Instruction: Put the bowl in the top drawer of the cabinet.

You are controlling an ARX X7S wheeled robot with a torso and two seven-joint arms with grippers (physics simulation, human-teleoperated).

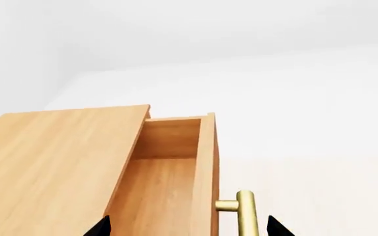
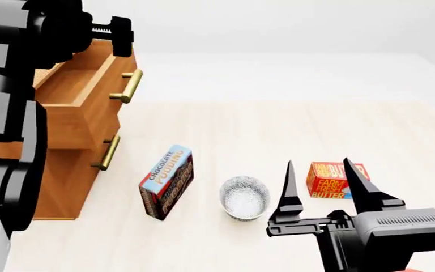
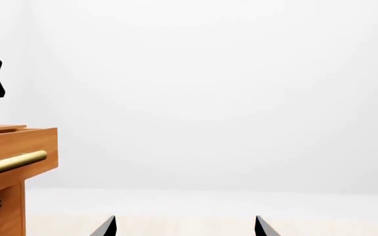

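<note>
The bowl [image 2: 244, 196] sits upright on the pale wooden floor [image 2: 278, 130], speckled white, out in the open between two boxes and touching neither. To its left stands a blue and brown box [image 2: 167, 181] reading "CHOCOLATE PUDDING" along its top face, tilted at an angle; to its right lies a red and yellow box [image 2: 336, 180] marked "BUTTER" and "FARM FRESH", partly hidden behind the right gripper [image 2: 325, 181]. That gripper hangs low in front of the head camera, its two black jaws spread wide with nothing between them, just right of the bowl. Over on the left, the cabinet [image 2: 66, 170] stands with the top drawer [image 2: 89, 96] pulled out, its inside bare wood, its brass bar handle [image 2: 129, 86] facing the floor space; the lower drawer [image 2: 77, 167] is shut. The left gripper [image 1: 187, 227] is up by that open drawer, jaw tips apart on either side of the drawer front and handle, gripping nothing.
</note>
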